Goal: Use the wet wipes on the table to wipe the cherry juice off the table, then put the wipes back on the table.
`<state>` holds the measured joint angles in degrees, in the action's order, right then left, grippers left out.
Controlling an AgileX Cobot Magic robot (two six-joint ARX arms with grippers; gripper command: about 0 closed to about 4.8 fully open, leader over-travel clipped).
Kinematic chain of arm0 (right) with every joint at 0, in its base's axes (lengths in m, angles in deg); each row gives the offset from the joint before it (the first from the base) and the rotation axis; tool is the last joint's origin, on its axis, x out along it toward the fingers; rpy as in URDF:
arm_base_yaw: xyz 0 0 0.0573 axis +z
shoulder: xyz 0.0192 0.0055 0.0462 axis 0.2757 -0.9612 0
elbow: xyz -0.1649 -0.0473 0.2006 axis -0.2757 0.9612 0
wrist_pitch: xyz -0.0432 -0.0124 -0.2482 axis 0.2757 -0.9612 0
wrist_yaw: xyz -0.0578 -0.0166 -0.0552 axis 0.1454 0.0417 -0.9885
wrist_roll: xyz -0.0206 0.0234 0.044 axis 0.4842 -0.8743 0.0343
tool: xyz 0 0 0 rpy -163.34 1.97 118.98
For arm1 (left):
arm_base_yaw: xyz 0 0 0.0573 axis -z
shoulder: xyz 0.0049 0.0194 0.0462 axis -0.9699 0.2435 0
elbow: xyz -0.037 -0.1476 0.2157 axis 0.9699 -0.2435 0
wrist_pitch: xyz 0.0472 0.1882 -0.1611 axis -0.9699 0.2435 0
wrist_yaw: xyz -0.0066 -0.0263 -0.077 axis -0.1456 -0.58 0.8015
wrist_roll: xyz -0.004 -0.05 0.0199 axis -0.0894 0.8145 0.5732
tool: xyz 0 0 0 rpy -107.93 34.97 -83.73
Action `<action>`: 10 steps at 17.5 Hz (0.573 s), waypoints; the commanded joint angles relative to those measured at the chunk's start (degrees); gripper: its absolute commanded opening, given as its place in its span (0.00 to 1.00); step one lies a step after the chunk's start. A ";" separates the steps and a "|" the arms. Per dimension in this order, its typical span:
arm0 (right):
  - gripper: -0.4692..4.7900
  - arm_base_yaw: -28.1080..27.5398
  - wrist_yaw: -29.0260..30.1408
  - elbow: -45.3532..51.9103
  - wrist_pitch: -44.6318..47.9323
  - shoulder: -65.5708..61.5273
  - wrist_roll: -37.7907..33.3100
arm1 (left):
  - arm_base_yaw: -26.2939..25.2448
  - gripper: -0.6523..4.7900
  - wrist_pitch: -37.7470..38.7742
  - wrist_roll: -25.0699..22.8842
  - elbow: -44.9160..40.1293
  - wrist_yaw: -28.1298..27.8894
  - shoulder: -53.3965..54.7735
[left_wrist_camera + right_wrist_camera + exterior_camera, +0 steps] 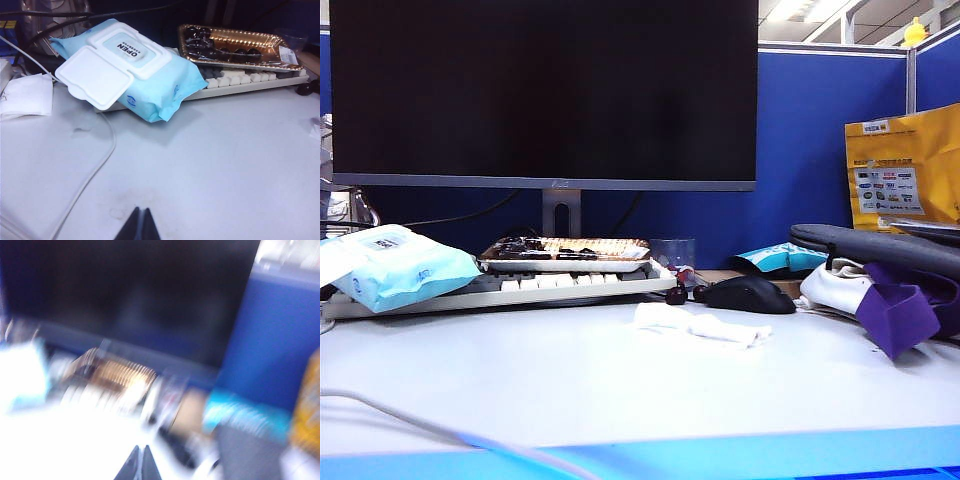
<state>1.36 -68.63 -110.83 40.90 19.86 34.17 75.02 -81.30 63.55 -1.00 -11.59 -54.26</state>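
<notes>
The only word that reads clearly is "OPEN", printed in dark letters on the white rounded plastic lid panel [129, 47] of the puffy light-blue plastic wipes packet [150, 82], which leans on the pale keyboard near the back left of the table [210, 165]. In the exterior view the same packet carries a small dark label, too small to read. The yellow paper bag [905, 165] standing at the back right edge shows a white panel with rows of small logos and a small header tag above it; none of it is legible. The gold plastic cherry tray [235, 45] has a white sticker at its end, its print unreadable.
</notes>
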 commanded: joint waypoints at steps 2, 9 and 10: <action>0.09 -3.45 2.60 20.52 15.50 8.00 -1.70 | -0.02 0.11 0.48 -0.04 -0.04 0.24 0.07; 0.09 -10.49 6.01 40.89 19.17 24.83 -9.33 | -0.02 0.11 0.48 -0.04 -0.04 0.24 0.07; 0.09 -10.49 6.01 42.07 19.15 25.35 -10.10 | -0.02 0.11 0.48 -0.04 -0.04 0.24 0.07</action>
<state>-9.09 -62.68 -69.41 59.42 45.04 25.38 75.02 -81.30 63.55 -1.00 -11.59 -54.26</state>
